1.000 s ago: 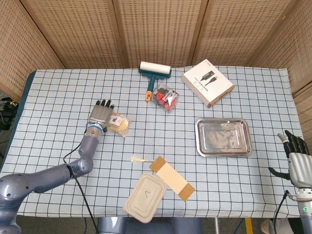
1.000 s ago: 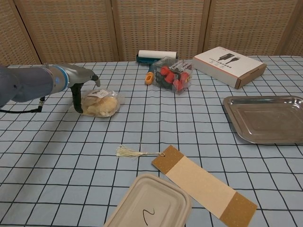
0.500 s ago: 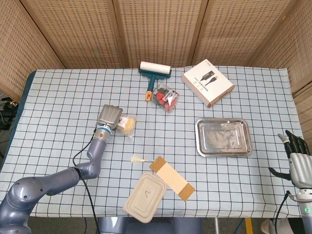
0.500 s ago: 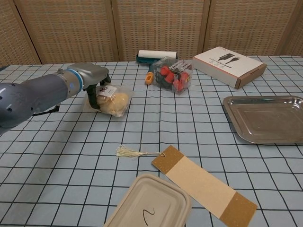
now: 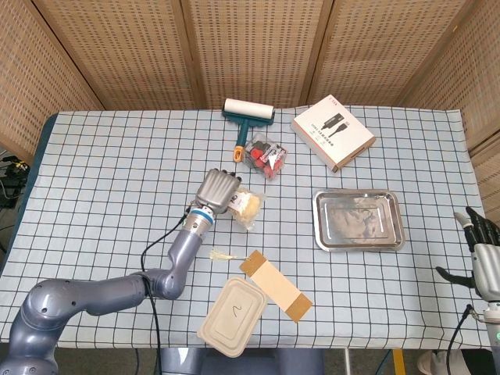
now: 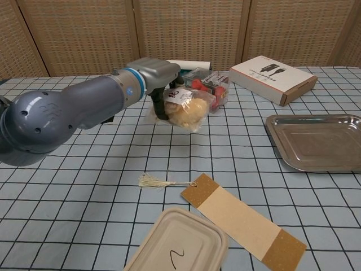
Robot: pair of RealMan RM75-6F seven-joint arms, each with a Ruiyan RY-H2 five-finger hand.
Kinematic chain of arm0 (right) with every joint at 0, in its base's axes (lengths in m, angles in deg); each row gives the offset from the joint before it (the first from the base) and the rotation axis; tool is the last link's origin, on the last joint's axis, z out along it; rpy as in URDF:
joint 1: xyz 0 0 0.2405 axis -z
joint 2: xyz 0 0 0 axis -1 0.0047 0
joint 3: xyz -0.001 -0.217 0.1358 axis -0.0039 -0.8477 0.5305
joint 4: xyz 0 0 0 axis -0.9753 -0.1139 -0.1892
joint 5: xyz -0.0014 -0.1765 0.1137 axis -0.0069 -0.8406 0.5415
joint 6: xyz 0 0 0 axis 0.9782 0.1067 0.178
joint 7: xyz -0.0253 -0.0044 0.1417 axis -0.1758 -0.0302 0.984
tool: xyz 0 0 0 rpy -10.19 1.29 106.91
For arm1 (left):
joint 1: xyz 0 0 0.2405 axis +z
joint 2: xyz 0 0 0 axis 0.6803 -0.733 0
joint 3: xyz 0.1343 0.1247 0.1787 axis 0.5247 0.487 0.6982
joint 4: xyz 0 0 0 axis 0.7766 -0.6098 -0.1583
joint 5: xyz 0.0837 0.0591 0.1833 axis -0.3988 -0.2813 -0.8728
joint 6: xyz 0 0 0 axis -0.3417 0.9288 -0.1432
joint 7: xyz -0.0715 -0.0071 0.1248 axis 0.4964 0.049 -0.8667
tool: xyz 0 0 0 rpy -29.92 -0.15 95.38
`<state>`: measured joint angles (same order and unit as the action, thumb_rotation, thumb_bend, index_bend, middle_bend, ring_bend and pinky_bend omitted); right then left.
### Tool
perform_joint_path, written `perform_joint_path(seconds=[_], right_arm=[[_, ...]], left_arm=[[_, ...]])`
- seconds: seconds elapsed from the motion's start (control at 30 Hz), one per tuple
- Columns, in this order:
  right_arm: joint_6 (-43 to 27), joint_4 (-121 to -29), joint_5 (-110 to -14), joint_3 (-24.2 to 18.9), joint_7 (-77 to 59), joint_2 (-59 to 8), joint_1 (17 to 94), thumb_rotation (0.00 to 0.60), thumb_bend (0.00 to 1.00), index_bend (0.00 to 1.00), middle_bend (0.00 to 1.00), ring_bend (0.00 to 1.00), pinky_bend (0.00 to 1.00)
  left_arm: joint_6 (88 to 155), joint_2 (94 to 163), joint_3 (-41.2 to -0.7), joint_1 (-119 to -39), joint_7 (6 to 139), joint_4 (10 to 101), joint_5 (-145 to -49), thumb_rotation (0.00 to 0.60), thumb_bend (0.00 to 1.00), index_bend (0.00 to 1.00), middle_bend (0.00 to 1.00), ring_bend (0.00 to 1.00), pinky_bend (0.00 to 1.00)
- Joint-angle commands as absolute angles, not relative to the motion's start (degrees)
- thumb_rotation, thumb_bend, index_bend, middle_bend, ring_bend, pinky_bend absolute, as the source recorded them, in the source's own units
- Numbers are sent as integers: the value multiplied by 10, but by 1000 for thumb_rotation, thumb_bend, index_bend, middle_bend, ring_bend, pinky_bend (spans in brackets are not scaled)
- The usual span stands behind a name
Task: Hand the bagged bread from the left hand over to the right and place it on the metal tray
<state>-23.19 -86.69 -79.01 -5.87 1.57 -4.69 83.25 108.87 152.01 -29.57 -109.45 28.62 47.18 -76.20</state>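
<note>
The bagged bread (image 5: 244, 206) (image 6: 187, 109), a pale bun in a clear bag with a small label, hangs above the table near its middle. My left hand (image 5: 218, 192) (image 6: 162, 84) grips it from the left side, lifted off the cloth. The metal tray (image 5: 358, 219) (image 6: 317, 141) lies bare at the right. My right hand (image 5: 486, 256) shows only at the right edge of the head view, off the table, fingers apart and holding nothing.
A clear box of red items (image 5: 264, 156) and a lint roller (image 5: 247, 116) lie just behind the bread. A white carton (image 5: 333, 133) sits at the back right. A bookmark with a tassel (image 5: 273, 285) and a pulp lid (image 5: 232, 316) lie near the front.
My left hand has lifted the bagged bread off the cloth and carried it to the right, toward the table's middle. The right hand has barely shifted.
</note>
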Motion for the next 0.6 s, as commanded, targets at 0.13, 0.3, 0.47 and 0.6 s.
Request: perform_joint_path(seconds=[0.13, 0.3, 0.47, 0.6], right_arm=[[-233, -867, -791, -59, 24, -43, 834, 600, 85, 126, 0, 0, 84], [-236, -869, -794, -61, 24, -41, 836, 600, 86, 126, 0, 0, 84], [-241, -876, -799, -63, 15, -41, 837, 600, 86, 126, 0, 0, 84], [-240, -878, -799, -64, 5, -42, 837, 600, 85, 126, 0, 0, 84]], left_arm=[[1074, 1584, -327, -1144, 284, 421, -756, 600, 197, 261, 79, 129, 162], [1065, 1599, -342, -1158, 289, 419, -745, 600, 0, 0, 0, 0, 0], [1087, 1572, -338, -1137, 312, 455, -769, 600, 0, 0, 0, 0, 0], [1108, 1523, -329, -1098, 335, 530, -780, 600, 0, 0, 0, 0, 0]])
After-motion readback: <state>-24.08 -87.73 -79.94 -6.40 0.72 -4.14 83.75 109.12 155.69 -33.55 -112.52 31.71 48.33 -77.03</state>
